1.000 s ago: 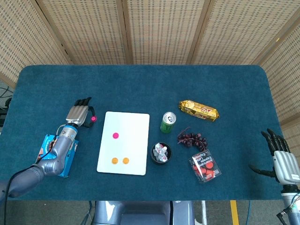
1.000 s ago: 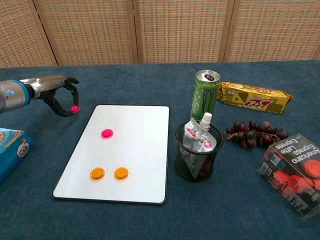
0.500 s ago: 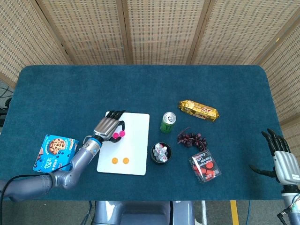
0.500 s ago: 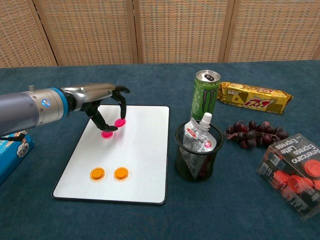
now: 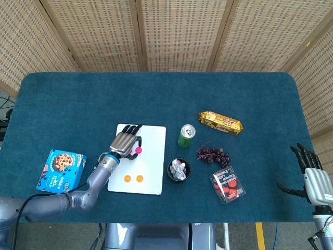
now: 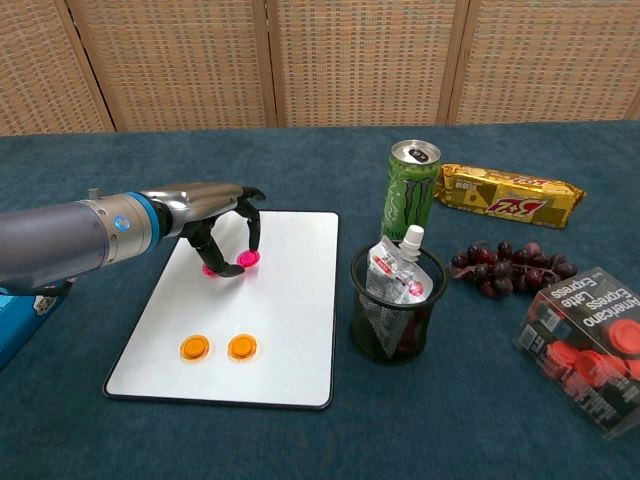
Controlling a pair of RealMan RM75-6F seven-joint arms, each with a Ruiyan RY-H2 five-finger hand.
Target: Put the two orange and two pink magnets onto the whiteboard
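Pink magnet point(image 6: 247, 260) pinched in left robot hand point(image 6: 222, 228) over whiteboard point(image 6: 285, 300).

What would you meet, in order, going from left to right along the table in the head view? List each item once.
Cookie box → left hand over the whiteboard → mesh cup → grapes → right hand.

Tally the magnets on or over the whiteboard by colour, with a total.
Orange magnets: 2, first and second, both lying on the whiteboard.
Pink magnets: 2, one on the board, one at the fingertips of the left robot hand.
Total: 4
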